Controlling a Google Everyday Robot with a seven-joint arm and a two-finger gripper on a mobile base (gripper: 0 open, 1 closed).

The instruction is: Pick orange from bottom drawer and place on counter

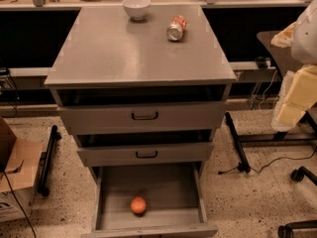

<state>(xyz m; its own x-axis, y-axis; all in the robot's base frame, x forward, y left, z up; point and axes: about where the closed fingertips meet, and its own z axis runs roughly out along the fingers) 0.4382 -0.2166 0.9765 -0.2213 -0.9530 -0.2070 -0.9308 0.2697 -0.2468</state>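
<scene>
The orange (138, 205) lies in the open bottom drawer (148, 182), near the front wall and slightly left of centre. The counter (124, 53) is the grey top of the cabinet above it. My arm hangs in at the right edge of the view, with the pale gripper (291, 110) beside the cabinet above the height of the counter. It is well to the right of the orange and above it, and touches nothing.
A white bowl (136, 7) and a crushed red-and-white soda can (176, 28) lying on its side are at the back of the counter. The two upper drawers with black handles (144, 115) are slightly ajar. A cardboard box (17, 180) stands left; a dark side table (277, 46), black stand legs and cables are right.
</scene>
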